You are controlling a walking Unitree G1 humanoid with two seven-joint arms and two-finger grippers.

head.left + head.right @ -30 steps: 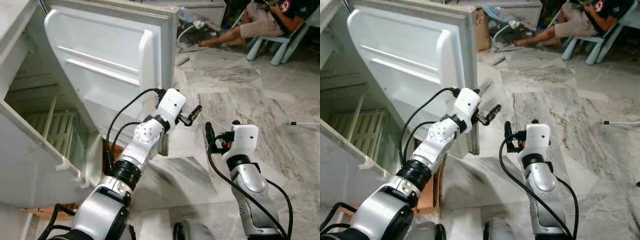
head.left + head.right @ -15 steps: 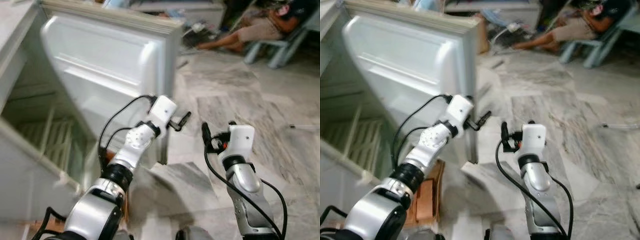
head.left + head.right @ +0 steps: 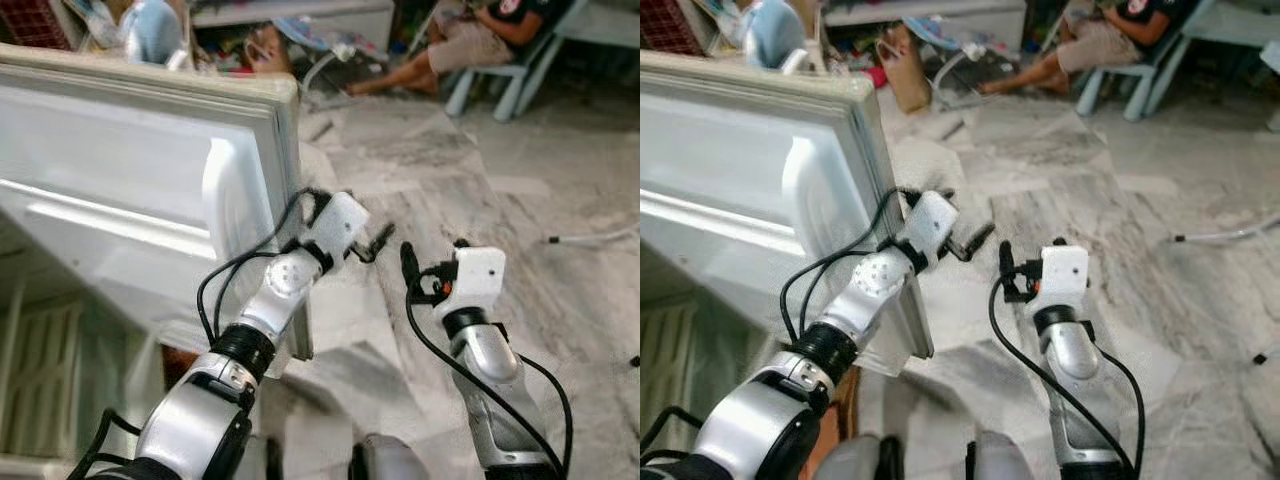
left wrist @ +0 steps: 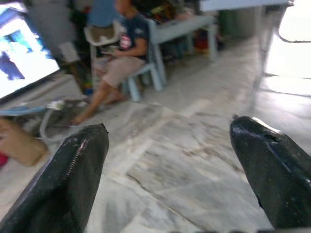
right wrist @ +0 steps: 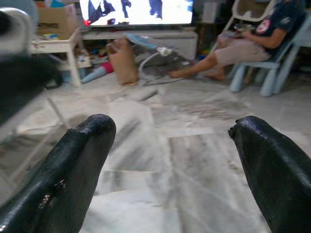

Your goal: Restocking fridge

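the left gripper (image 3: 378, 240) has its fingers spread and holds nothing; it hovers just past the free edge of the open fridge door (image 3: 150, 200), pointing away from the door toward the marble floor (image 3: 560, 300). the right gripper (image 3: 410, 268) is spread and empty too, raised beside the left one, a little further from the door. the door lies to the robot's left of both grippers, its long edge running up and down, so the left arm is the nearer one for any push or pull on it, i judge. the fridge's inside, with a white rack (image 3: 40, 350), sits further left still. no item to stock is held. the wrist views add a person seated on a blue chair (image 5: 272, 73) across the room, a lit screen (image 5: 136, 10) and a brown bag (image 5: 122, 62) on the floor.
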